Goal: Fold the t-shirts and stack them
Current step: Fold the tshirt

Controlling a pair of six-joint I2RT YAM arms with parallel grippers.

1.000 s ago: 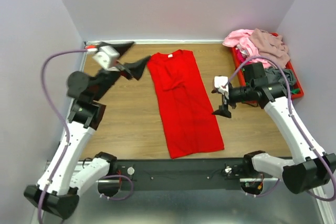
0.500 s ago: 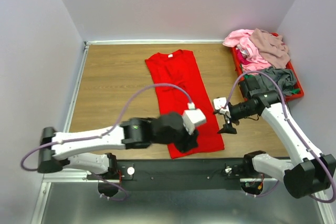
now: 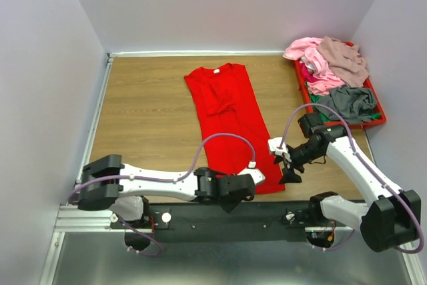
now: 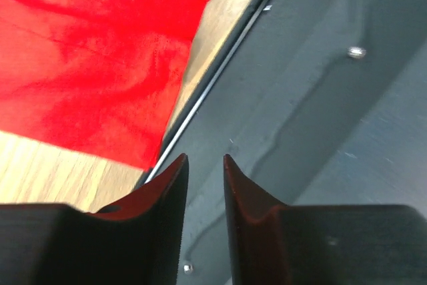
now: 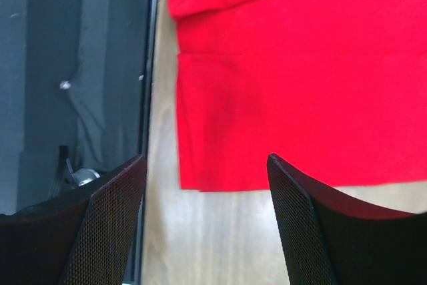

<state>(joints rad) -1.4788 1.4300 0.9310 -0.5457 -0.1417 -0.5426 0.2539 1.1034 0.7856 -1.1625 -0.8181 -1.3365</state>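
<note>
Both empty: left fingers (image 4: 247, 198) barely apart beside red t-shirt (image 4: 100, 65) hem, right fingers (image 5: 110, 218) wide before it.

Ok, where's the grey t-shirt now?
Top view, right side: the crumpled grey fabric t-shirt fills the near end of the red plastic tray, beside the pink shirt and mauve-beige shirt.

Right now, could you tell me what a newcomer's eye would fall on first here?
The bright red t-shirt, lying as a long strip down the middle of the table. Next, the left claw and right claw poised at its near hem, and the red tray heaped with shirts at the far right.
</note>
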